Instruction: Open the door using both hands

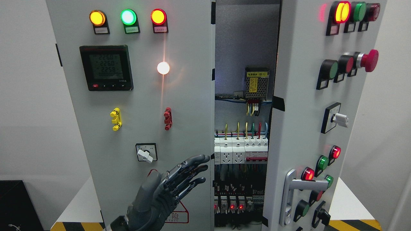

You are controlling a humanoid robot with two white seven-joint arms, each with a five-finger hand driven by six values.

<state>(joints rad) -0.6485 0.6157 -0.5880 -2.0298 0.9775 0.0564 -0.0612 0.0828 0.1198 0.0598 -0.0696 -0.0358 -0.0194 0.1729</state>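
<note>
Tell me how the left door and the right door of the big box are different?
The left door faces the camera almost flat; the right door is swung out, showing the wiring inside. The left door carries a screen meter; the right door shows none. The right door has a silver handle; no handle shows on the left door, where the left hand reaches with fingers spread. Both are grey with coloured lights on top.
</note>
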